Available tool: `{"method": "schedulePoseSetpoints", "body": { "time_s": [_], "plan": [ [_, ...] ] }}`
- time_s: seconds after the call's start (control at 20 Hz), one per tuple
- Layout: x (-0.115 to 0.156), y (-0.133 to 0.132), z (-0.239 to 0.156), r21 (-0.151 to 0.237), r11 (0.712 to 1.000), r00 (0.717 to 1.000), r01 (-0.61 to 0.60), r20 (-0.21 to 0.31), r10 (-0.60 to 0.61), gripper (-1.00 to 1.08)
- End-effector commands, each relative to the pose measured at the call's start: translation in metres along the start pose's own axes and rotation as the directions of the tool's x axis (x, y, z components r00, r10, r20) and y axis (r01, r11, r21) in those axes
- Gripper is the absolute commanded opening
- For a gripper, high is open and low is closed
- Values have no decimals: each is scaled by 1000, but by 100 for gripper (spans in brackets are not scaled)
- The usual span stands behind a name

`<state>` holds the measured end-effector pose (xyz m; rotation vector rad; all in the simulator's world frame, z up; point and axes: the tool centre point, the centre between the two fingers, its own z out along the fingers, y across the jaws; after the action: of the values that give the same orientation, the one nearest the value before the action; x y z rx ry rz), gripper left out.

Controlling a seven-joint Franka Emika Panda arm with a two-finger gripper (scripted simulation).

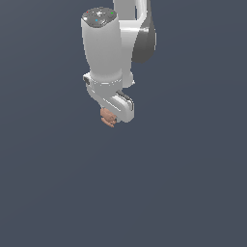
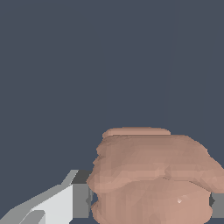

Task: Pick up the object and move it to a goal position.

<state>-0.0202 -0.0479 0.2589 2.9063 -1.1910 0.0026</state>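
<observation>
The object (image 1: pixel 106 116) is a small lumpy salmon-pink lump sticking out under the white hand of the arm in the exterior view. In the wrist view the object (image 2: pixel 153 175) fills the space between the two grey fingers (image 2: pixel 81 200), touching the pad on each side. My gripper (image 1: pixel 111 120) is shut on it, and the hand hides the lump's upper part in the exterior view. Whether the lump rests on the ground or hangs above it cannot be told. No mark of a goal position shows in either view.
A flat, plain dark blue-grey ground (image 1: pixel 183 193) lies all around. The white arm (image 1: pixel 103 48) rises behind the hand toward the top of the exterior view.
</observation>
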Motion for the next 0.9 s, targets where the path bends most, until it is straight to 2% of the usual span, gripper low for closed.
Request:
{"method": "schedulePoseSetpoints", "body": {
  "time_s": [0.0,0.45,0.85],
  "plan": [
    [7,-1,-25,-1,1000,1000,0,1,0,-100],
    [32,-5,-105,0,1000,1000,1,1,-1,-100],
    [46,-8,-146,0,1000,1000,2,1,-2,-100]
  ]
}}
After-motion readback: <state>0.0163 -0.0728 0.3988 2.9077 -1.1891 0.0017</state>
